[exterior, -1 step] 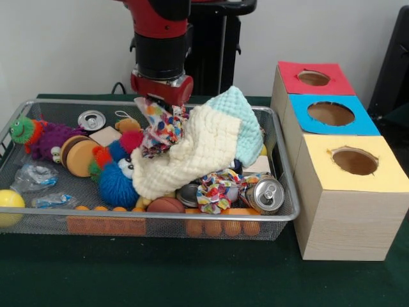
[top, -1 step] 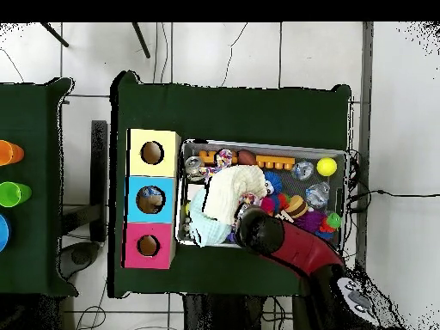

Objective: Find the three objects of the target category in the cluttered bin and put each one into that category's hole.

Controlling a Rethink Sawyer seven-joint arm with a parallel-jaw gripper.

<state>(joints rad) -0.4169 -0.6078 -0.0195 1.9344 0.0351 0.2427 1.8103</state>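
Observation:
My gripper (exterior, -1 step: 162, 105) hangs over the back middle of the wire bin (exterior, -1 step: 281, 214). It looks shut on a multicoloured patterned cloth (exterior, -1 step: 161, 126), which rises up to it; the cloth hides the fingertips. A cream cloth (exterior, -1 step: 192, 153) and a teal cloth (exterior, -1 step: 246, 118) lie bunched against it on the right, above the clutter. A second patterned cloth (exterior, -1 step: 217, 190) lies low at the bin's front. In the overhead view the arm (top, -1 step: 284, 242) covers the gripper, beside the cream cloth (top, -1 step: 230, 191) and teal cloth (top, -1 step: 204, 225).
Three boxes with holes stand right of the bin: red (exterior, -1 step: 313, 77), blue (exterior, -1 step: 330, 113), yellow (exterior, -1 step: 354, 160). The bin also holds cans (exterior, -1 step: 265, 195) (exterior, -1 step: 91, 119), a blue fuzzy toy (exterior, -1 step: 118, 180), a purple caterpillar (exterior, -1 step: 39, 137), a yellow ball (exterior, -1 step: 9, 201) and orange beads (exterior, -1 step: 220, 227).

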